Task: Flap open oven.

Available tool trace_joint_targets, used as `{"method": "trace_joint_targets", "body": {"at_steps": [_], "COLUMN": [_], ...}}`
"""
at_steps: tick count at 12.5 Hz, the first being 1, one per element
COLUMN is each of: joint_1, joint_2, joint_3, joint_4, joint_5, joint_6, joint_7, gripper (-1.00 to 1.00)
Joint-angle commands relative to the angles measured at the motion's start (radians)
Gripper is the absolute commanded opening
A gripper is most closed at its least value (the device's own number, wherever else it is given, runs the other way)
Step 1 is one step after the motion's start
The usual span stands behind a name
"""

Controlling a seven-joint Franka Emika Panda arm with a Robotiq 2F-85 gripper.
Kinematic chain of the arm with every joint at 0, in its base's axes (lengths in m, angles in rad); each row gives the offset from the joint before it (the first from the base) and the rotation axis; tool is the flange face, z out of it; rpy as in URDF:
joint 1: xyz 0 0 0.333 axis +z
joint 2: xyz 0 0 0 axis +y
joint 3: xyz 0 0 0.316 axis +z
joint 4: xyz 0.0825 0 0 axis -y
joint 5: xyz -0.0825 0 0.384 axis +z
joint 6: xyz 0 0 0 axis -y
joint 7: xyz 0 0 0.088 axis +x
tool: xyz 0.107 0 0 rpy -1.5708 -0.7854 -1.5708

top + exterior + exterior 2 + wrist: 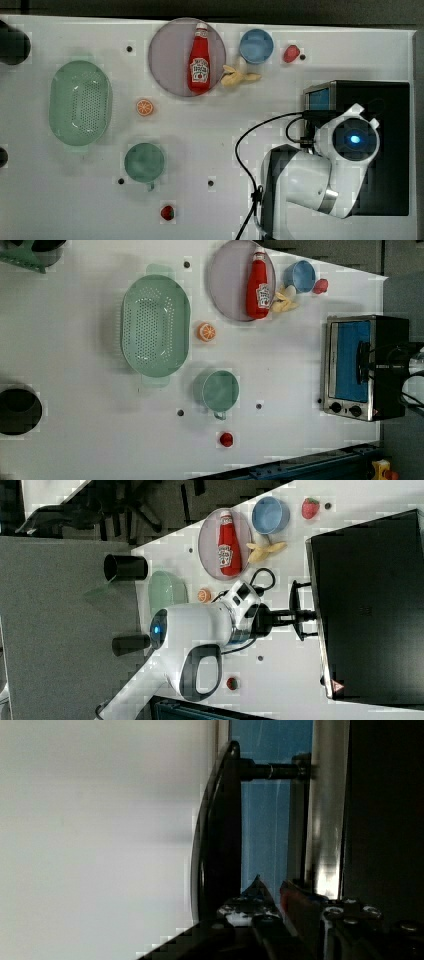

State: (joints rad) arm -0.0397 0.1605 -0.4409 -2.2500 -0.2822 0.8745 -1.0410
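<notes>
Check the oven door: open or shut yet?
Shut. In the left view the oven door's blue glass sits flush in the silver frame; the wrist view shows its handle parallel to the front.

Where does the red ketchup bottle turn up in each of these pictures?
Top view: ketchup bottle lying on the round plate, upper middle.
Left view: bottle on the plate, top, right of centre.
Right view: bottle on the plate, upper middle.
Wrist view: not in it.
Shared landmark: the blue bowl beside the plate.
</notes>
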Motion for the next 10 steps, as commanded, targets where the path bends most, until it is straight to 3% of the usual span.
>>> {"method": "trace_joint_targets", "body": {"at_steps": [1,7,10], "joint_1": [0.057,0.098,0.131], "joint_2": [-0.009,0.045,0.111], "joint_3": [0.053,0.144,0.188], "joint_4": [-0.018,-0.048,-0.048], "joint_5": [-0.1,-0.29,-0.396], "joint_6": [-0.015,-0.022,-0.028], "joint_7": [0.23,0.428,0.664], "gripper": [-0.65,-0.65,-0.65]}}
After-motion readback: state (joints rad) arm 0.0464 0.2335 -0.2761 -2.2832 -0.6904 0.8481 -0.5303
